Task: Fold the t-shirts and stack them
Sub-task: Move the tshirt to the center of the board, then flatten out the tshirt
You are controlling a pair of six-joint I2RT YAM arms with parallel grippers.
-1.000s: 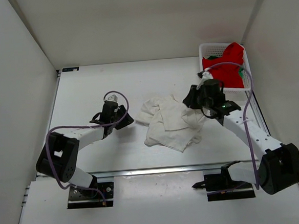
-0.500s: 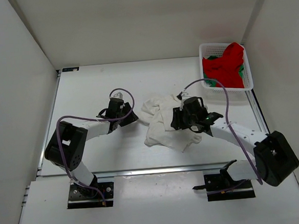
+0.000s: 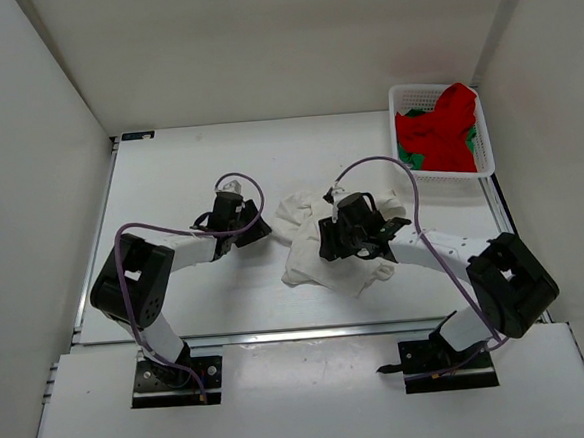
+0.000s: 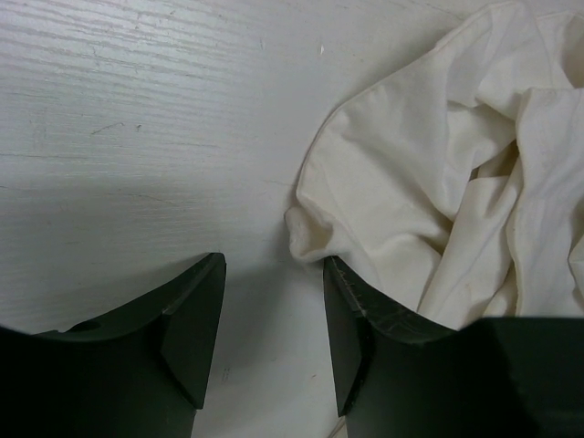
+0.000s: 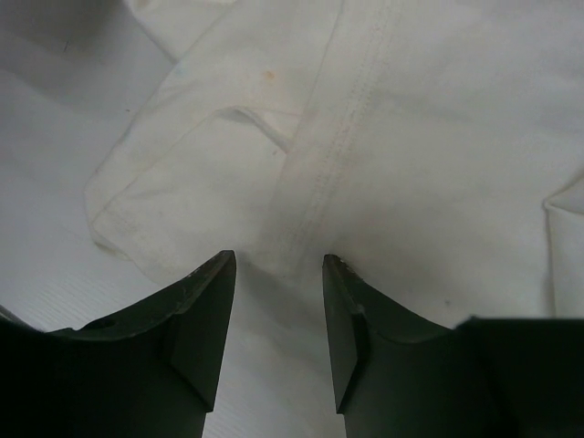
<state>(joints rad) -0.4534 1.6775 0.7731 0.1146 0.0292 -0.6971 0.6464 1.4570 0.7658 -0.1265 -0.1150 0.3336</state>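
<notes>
Fingers of my right gripper (image 5: pixel 278 265) stand parted over the white shirt (image 5: pixel 383 137) — my left gripper (image 4: pixel 274 274), likewise parted, sits beside its edge.

No readable text, label or number shows anywhere.

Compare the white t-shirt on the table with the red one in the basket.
The white t-shirt lies loosely spread on the table; the red t-shirt is heaped in the basket. The white t-shirt lies alone; the red t-shirt shares its basket with green cloth. The right gripper is over the white t-shirt; none is near the red t-shirt. Both are crumpled and unfolded.
</notes>
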